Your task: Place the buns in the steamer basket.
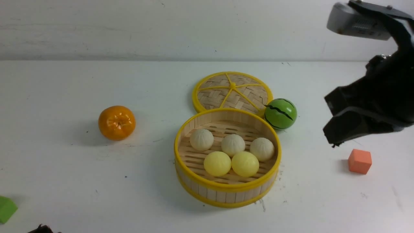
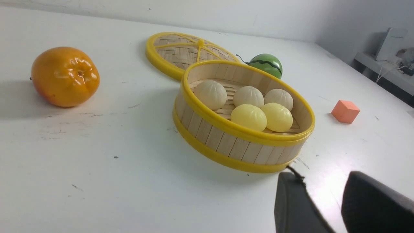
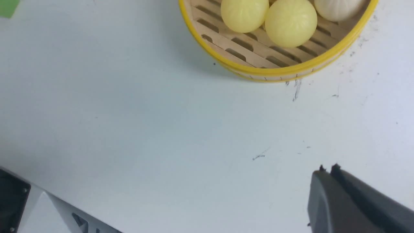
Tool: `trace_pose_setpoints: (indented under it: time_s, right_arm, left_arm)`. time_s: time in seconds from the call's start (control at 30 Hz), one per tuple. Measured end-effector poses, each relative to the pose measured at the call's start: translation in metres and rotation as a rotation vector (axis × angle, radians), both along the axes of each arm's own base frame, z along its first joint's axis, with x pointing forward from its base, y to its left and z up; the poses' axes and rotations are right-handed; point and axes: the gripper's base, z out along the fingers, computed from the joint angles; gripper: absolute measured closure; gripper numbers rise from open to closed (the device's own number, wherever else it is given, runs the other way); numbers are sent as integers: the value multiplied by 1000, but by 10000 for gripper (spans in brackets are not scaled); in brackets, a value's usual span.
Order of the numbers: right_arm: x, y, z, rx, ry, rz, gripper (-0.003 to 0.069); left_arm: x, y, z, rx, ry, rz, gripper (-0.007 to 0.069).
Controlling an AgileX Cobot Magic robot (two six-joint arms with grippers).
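We kept our left tool [image 2: 326, 207] parted and empty near the table [image 1: 64, 181] edge, our right tool [image 3: 326, 171] shut and empty, raised at three o'clock. All five buns [image 1: 232, 145] sat inside the steamer basket [image 1: 226, 191], so retreating without touching its rim seemed wisest.

A robot test lab, by the look of it: a bare white table [image 1: 64, 194] scuffed with dark marks against a plain white wall [image 1: 129, 26], toy props like an orange foam cube [image 1: 359, 161] at four o'clock, and cabled equipment [image 2: 393, 45] on a side shelf.
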Motion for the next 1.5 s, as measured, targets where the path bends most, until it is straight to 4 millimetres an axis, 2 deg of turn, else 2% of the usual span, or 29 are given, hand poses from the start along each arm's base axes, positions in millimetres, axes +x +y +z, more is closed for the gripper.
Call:
trace_pose_setpoints:
  time_s: [0.07,0.27,0.33,0.43,0.53,0.6,0.67,0.73,0.8,0.83,0.87,0.93,1.5]
  right_arm:
    - [-10,-5,8,15,-31,0,680]
    - [-17,-13,14,-1,-74,-11,678]
    - [-30,-32,14,-69,-140,-49,678]
    - [-55,-59,0,-99,-228,-131,678]
    - [-89,-84,-38,-72,-393,-233,678]
    - [-113,-101,-80,-55,-547,-324,678]
    - [-128,-108,-111,-39,-616,-382,678]
    - [-146,-115,-156,-19,-690,-444,678]
    - [-154,-119,-190,-16,-778,-494,678]
    - [-155,-119,-197,-15,-782,-498,678]
    - [-156,-121,-215,-20,-806,-522,678]
    - [-157,-122,-230,-37,-775,-536,678]
    - [-158,-123,-231,-61,-776,-537,669]
  left_arm:
    - [0,0,0,0,0,0,396]
    - [0,0,0,0,0,0,389]
    - [0,0,0,0,0,0,387]
    - [0,0,0,0,0,0,387]
    - [0,0,0,0,0,0,387]
    - [0,0,0,0,0,0,387]
    - [0,0,0,0,0,0,387]
    - [0,0,0,0,0,0,387]
    - [0,0,0,0,0,0,387]
    - [0,0,0,0,0,0,387]
    - [0,0,0,0,0,0,387]
    - [0,0,0,0,0,0,387]
    - [0,0,0,1,3,0,387]
